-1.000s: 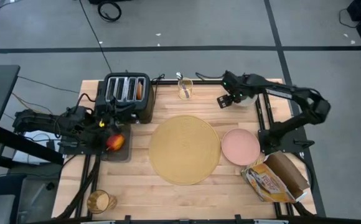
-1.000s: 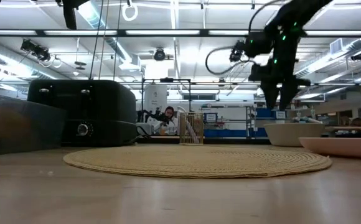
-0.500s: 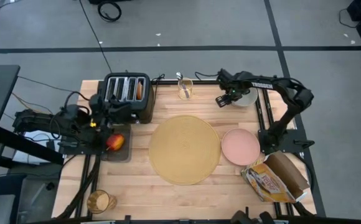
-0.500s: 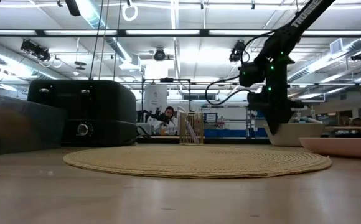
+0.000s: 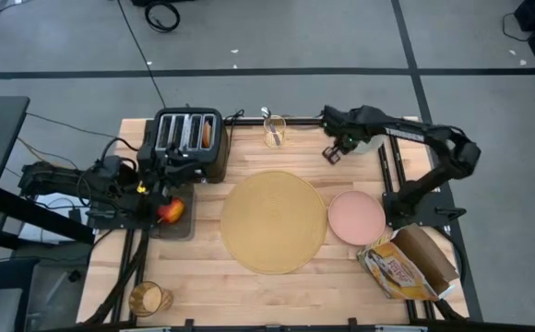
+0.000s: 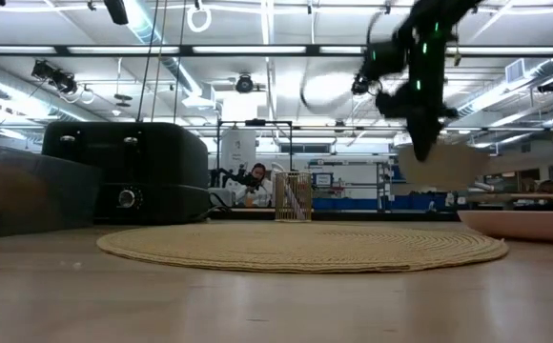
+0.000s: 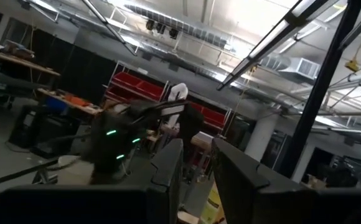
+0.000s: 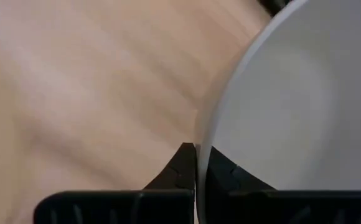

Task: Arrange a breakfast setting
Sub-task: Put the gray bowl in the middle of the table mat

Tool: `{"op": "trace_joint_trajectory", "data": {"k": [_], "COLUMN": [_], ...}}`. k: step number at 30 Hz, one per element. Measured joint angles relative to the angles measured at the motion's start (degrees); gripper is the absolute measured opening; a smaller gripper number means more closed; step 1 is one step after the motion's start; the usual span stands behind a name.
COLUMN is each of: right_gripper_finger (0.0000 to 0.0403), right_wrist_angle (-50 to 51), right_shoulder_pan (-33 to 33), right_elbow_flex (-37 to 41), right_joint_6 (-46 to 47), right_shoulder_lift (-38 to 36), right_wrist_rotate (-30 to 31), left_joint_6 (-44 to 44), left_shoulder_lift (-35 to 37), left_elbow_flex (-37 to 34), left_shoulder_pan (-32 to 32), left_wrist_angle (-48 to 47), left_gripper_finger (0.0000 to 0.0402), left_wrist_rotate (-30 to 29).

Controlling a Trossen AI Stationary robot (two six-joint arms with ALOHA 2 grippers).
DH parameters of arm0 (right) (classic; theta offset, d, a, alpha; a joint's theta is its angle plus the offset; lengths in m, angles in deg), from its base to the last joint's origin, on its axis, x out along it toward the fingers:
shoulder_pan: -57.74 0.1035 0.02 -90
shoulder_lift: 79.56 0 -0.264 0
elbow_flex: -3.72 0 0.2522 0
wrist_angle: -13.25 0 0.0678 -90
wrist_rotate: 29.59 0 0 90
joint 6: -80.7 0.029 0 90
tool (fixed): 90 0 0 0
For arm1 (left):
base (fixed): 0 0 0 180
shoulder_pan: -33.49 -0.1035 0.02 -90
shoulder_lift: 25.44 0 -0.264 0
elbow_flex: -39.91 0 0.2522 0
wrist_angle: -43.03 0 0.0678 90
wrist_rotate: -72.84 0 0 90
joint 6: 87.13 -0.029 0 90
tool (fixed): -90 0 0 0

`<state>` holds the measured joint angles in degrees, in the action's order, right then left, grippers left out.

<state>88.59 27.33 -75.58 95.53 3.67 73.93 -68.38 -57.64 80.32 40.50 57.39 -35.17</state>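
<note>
My right gripper point(image 5: 334, 152) hangs over the table's far right part, shut on the small white bowl point(image 6: 440, 164), which is up in the air. The tan placemat point(image 5: 274, 221) lies in the middle of the table. To its right is the pink plate point(image 5: 356, 217). The red apple point(image 5: 169, 210) rests on a dark base at the left edge, beside my left gripper point(image 7: 197, 155). That gripper points up into the room, its fingers slightly apart with nothing between them. A spoon stands in a clear cup point(image 5: 274, 130) at the far edge. The amber glass point(image 5: 148, 298) is at the near left corner. My right gripper pinches the bowl's rim point(image 8: 200, 134) on the side toward the table's left, one finger inside the bowl and one outside. The fingers point(image 8: 183, 163) come from above, pointing down. The bowl is lifted clear of the table, mouth up and nearly level below the fingers.
The black toaster point(image 5: 189, 138) stands at the far left, next to my left arm. A cardboard food box lies at the near right corner. Bare wood shows in front of the placemat point(image 6: 300, 246) and between it and the far edge.
My right gripper has come down on the bowl at the far right, shut on its rim and risen again. The bowl, which stood on the table, now hangs clear of it.
</note>
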Motion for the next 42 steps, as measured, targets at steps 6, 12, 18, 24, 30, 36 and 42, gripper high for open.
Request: {"op": "trace_joint_trajectory", "data": {"k": [6, 12, 18, 24, 30, 36, 42], "right_gripper_finger": [0.0009, 0.0009, 0.0009, 0.0009, 0.0010, 0.0028, 0.0056], "right_wrist_angle": [-1.63, -13.45, -20.59, -20.57, -20.05, -20.68, -20.47], "right_shoulder_pan": [21.14, 38.01, 41.95, 42.77, 43.06, 43.63, 43.54], "right_elbow_flex": [-3.94, -3.54, -6.23, -11.43, -12.45, -12.11, -12.11], "right_joint_6": [-15.28, -21.72, -25.51, -32.40, -36.36, -40.53, -40.48], "right_shoulder_lift": [-2.86, 3.81, 15.57, 23.18, 26.51, 27.36, 27.36], "right_wrist_rotate": [-9.85, -9.60, -6.27, -5.59, -6.31, -4.85, -5.74], "left_joint_6": [-1.86, -2.67, -1.42, -0.98, 0.54, 0.57, 1.39], "left_shoulder_lift": [0.00, 0.00, -0.04, -0.04, -0.02, -0.02, -0.04], "left_elbow_flex": [0.00, 0.00, 0.00, 0.00, 0.00, 0.00, 0.00], "left_shoulder_pan": [0.00, 0.00, 0.00, -0.02, -0.02, 0.00, -0.02], "left_wrist_angle": [-0.57, -0.55, -0.56, -0.55, -0.53, -0.57, -0.71], "left_gripper_finger": [0.0094, 0.0094, 0.0094, 0.0094, 0.0094, 0.0094, 0.0094], "left_wrist_rotate": [0.01, 1.91, 3.89, 6.03, 7.53, 8.23, 8.25]}}
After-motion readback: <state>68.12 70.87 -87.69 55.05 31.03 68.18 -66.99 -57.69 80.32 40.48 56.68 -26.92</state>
